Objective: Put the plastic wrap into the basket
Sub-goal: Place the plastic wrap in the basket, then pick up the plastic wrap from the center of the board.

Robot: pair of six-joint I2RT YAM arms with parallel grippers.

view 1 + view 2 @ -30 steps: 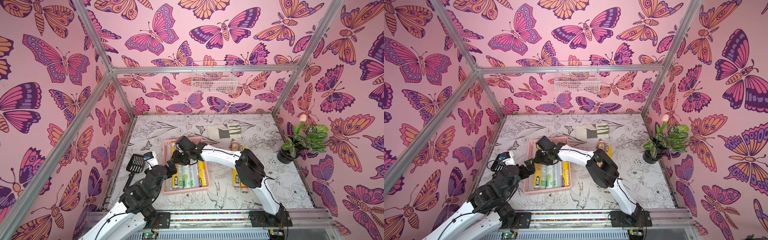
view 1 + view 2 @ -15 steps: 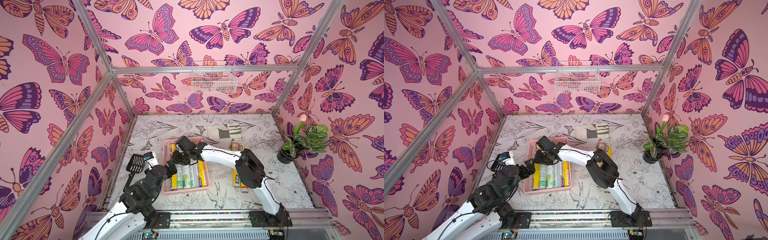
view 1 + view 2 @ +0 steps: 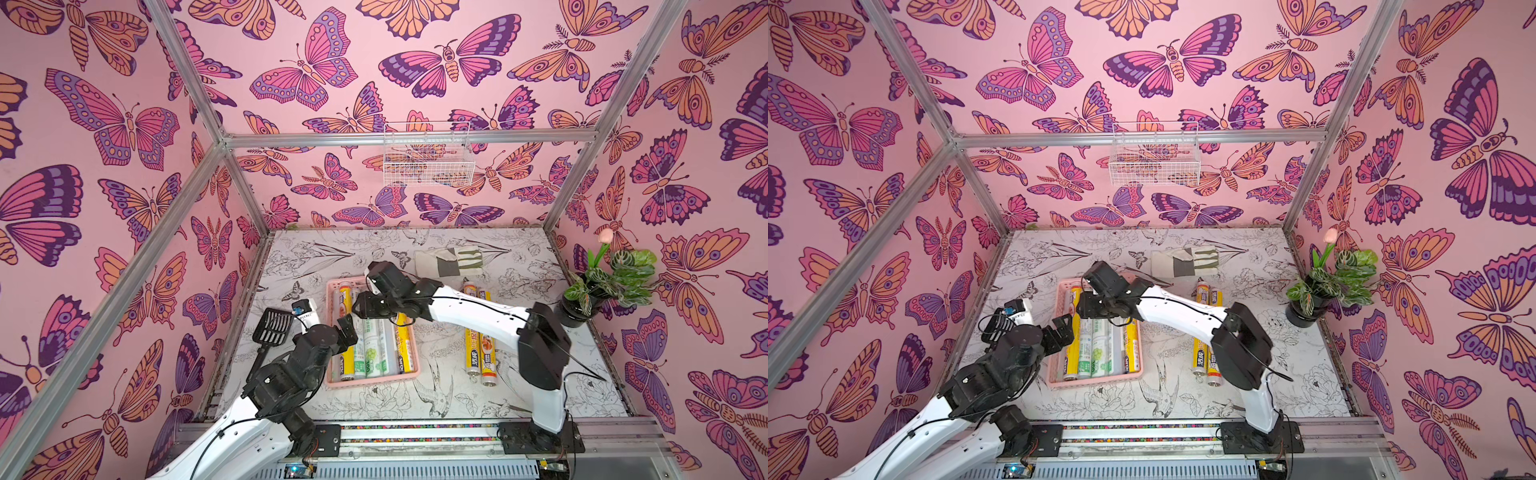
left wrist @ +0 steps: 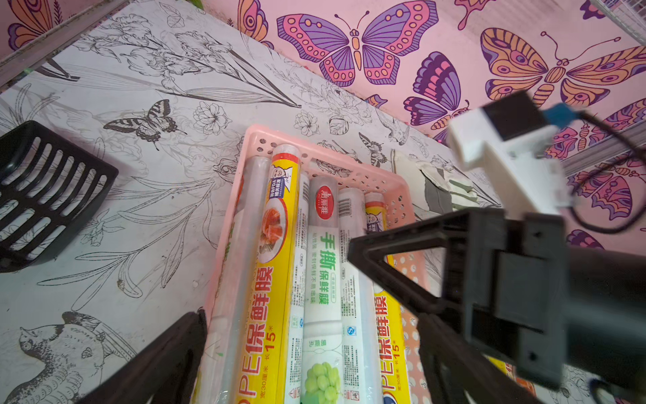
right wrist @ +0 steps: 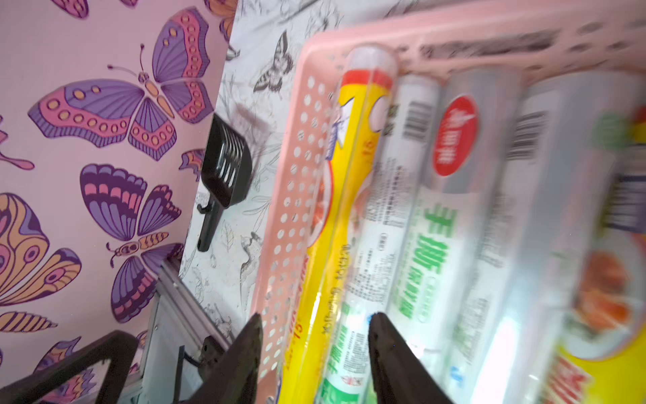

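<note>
The pink basket (image 3: 374,381) (image 3: 1096,382) lies mid-table with several rolls of plastic wrap (image 3: 376,353) (image 4: 321,266) side by side in it, yellow and whitish with green print. Two yellow rolls (image 3: 478,349) (image 3: 1204,353) lie on the table to its right. My right gripper (image 3: 361,305) (image 5: 314,332) hovers over the basket's far left part. Its jaws stand apart above a yellow roll (image 5: 349,175) and the whitish roll next to it, holding nothing. My left gripper (image 3: 347,332) (image 4: 314,335) is wide open over the basket's left side.
A black slotted scoop (image 3: 272,328) lies left of the basket. A work glove (image 3: 449,262) lies behind it. A potted plant (image 3: 598,286) stands at the right edge. A white wire basket (image 3: 428,158) hangs on the back wall.
The right arm's elbow has shifted to the right, and the yellow roll in the basket has been let go. The right gripper stays over the basket's far end with only a slight shift, and the left arm has not moved.
</note>
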